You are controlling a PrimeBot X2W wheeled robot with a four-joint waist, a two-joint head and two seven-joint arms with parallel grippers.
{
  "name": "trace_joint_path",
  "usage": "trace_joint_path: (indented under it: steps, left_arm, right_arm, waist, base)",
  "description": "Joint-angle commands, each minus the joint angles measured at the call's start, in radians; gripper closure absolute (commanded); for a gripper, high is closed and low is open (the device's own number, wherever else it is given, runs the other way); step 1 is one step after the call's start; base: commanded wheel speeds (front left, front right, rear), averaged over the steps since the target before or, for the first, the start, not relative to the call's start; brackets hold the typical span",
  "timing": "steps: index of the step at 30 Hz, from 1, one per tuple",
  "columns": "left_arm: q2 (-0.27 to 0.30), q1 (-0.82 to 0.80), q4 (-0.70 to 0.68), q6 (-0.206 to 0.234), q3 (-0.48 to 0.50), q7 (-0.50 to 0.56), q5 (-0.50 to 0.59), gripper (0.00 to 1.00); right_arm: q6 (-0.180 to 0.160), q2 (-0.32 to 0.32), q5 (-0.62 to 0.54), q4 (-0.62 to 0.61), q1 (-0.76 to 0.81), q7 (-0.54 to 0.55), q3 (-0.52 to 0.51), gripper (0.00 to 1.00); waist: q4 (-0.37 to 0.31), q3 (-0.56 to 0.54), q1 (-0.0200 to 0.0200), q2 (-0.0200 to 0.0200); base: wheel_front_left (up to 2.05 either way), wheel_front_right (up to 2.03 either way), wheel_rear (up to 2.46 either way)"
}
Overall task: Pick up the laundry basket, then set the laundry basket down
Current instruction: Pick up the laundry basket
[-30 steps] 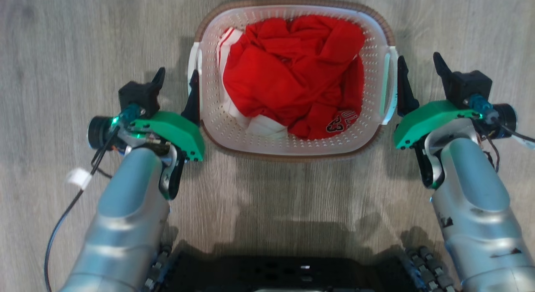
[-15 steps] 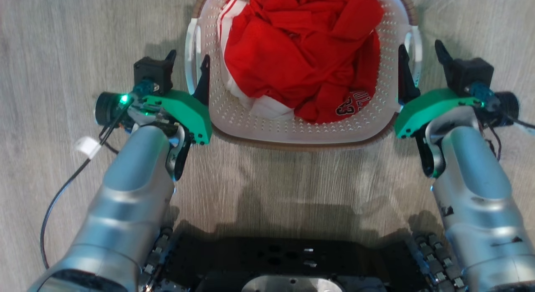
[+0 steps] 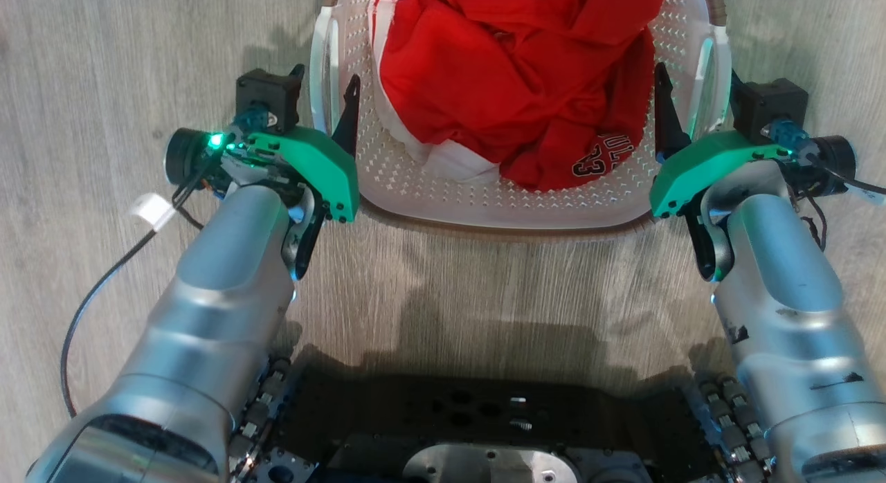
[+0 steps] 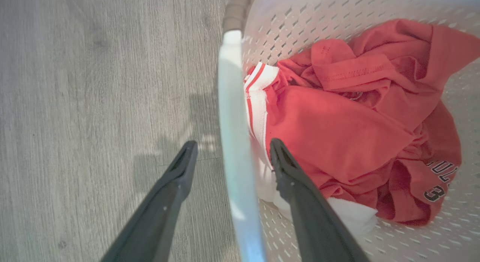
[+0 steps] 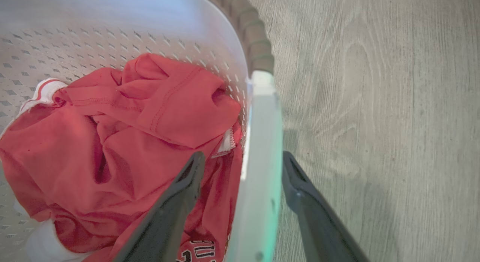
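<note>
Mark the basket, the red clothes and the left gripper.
laundry basket (image 3: 450,199): head view, bare perforated near wall.
red clothes (image 3: 505,68): head view, middle of the heap.
left gripper (image 4: 232,143): left wrist view, midway between its open fingertips.

A pale grey wood-grain plank floor spreads across the scene, evenly lit, with soft dark shadows on its near part.

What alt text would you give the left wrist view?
The left end effector, open, straddles the white side handle of the laundry basket, one finger outside over the grey wood floor, the other inside. Crumpled red clothing with white striped trim lies in the basket.
</note>
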Motion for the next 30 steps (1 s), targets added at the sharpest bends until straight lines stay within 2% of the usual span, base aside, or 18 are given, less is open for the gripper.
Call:
trace_joint_path:
  steps: [1, 10, 16, 17, 18, 19, 20, 21, 22, 23, 30]
  left_arm:
    - [0.025, 0.019, -0.005, 0.008, 0.010, -0.009, -0.006, 0.00]
    - [0.025, -0.018, 0.030, 0.014, -0.037, -0.009, -0.074, 0.00]
    - [0.025, -0.036, 0.040, 0.021, -0.072, -0.009, -0.111, 0.00]
    - [0.025, -0.038, 0.041, 0.023, -0.078, -0.009, -0.117, 0.03]
    - [0.025, -0.040, 0.042, 0.024, -0.083, -0.009, -0.122, 0.31]
    - [0.025, -0.042, 0.044, 0.025, -0.088, -0.009, -0.127, 0.53]
    - [0.025, -0.044, 0.044, 0.027, -0.093, -0.009, -0.130, 0.65]
    - [0.025, -0.045, 0.045, 0.028, -0.098, -0.009, -0.133, 0.84]
    - [0.025, -0.046, 0.044, 0.029, -0.103, -0.009, -0.136, 1.00]
    - [0.025, -0.047, 0.043, 0.030, -0.108, -0.009, -0.139, 1.00]
    - [0.025, -0.042, 0.036, 0.033, -0.135, -0.009, -0.159, 1.00]
  right_arm:
    - [0.001, 0.017, -0.001, -0.010, 0.038, -0.012, 0.022, 0.00]
    - [0.001, 0.017, 0.003, -0.003, 0.023, -0.012, 0.032, 0.00]
    - [0.001, 0.017, -0.001, -0.004, 0.015, -0.012, 0.032, 0.31]
    - [0.001, 0.017, -0.003, -0.004, 0.015, -0.012, 0.031, 0.39]
    - [0.001, 0.017, -0.004, -0.003, 0.014, -0.012, 0.030, 0.52]
    - [0.001, 0.017, -0.005, -0.002, 0.014, -0.012, 0.030, 0.56]
    - [0.001, 0.017, -0.006, 0.000, 0.013, -0.012, 0.031, 0.62]
    - [0.001, 0.017, -0.006, 0.002, 0.012, -0.012, 0.031, 0.71]
    - [0.001, 0.017, -0.007, 0.005, 0.011, -0.012, 0.032, 0.87]
    - [0.001, 0.017, -0.007, 0.008, 0.011, -0.012, 0.033, 1.00]
    - [0.001, 0.017, -0.001, 0.028, 0.006, -0.012, 0.041, 1.00]
  waist:
    - [0.000, 0.002, 0.0000, 0.0000]
    - [0.001, 0.016, 0.0000, 0.0000]
    - [0.003, 0.023, 0.0000, 0.0000]
    - [0.004, 0.024, 0.0000, 0.0000]
    - [0.005, 0.024, 0.0000, 0.0000]
    - [0.005, 0.024, 0.0000, 0.0000]
    - [0.006, 0.024, 0.0000, 0.0000]
    - [0.007, 0.024, 0.0000, 0.0000]
    - [0.007, 0.024, 0.0000, 0.0000]
    - [0.008, 0.023, 0.0000, 0.0000]
    - [0.012, 0.014, 0.0000, 0.0000]
  base:
    - [0.00, 0.00, 0.00]
    - [0.00, 0.00, 0.00]
    - [0.00, 0.00, 0.00]
    - [0.00, 0.00, 0.00]
    - [0.00, 0.00, 0.00]
    - [0.00, 0.00, 0.00]
    - [0.00, 0.00, 0.00]
    - [0.00, 0.00, 0.00]
    - [0.00, 0.00, 0.00]
    - [0.00, 0.00, 0.00]
    - [0.00, 0.00, 0.00]
